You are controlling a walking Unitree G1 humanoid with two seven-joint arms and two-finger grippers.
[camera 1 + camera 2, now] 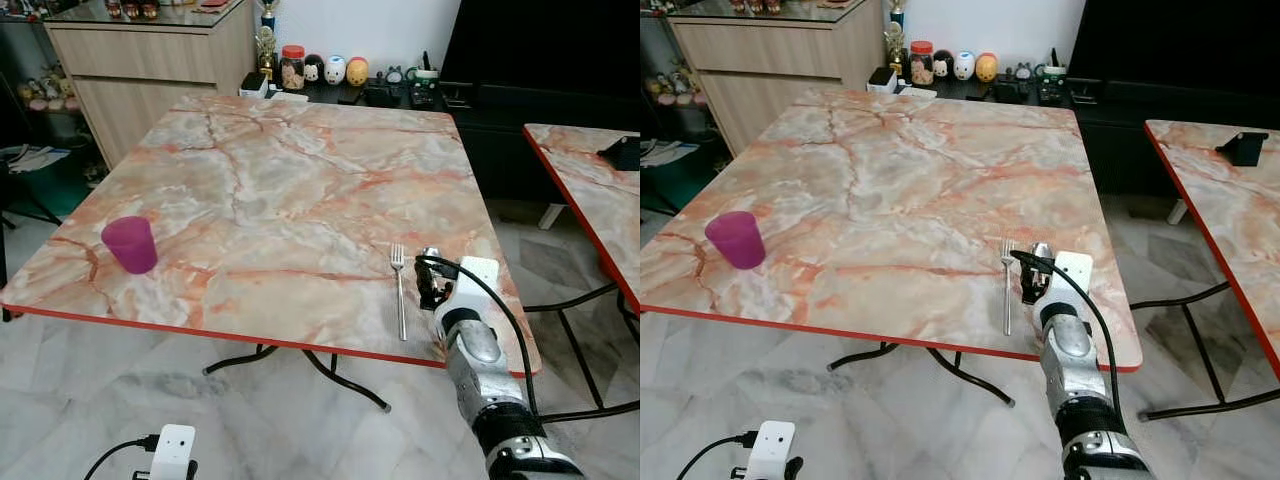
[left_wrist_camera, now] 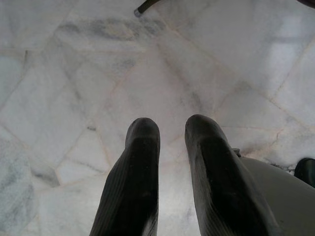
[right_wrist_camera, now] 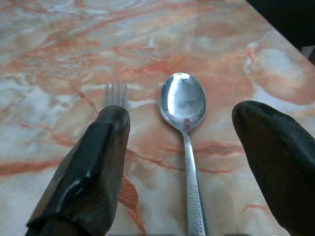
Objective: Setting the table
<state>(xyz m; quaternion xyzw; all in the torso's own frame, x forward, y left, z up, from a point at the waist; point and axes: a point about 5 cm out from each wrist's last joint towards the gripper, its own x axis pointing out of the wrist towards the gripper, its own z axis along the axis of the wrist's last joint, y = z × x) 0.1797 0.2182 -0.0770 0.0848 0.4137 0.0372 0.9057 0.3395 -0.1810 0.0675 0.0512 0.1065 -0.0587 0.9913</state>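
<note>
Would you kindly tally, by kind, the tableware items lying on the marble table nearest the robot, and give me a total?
Forks: 1, the fork
Spoons: 1, the spoon, between the open fingers of the right gripper
Cups: 1, the purple cup
Total: 3

right arm point(image 1: 485, 385): silver, ribbed | black cable | white wrist block | tool point(image 3: 187, 162) fingers point(image 3: 93, 162): long, black
</note>
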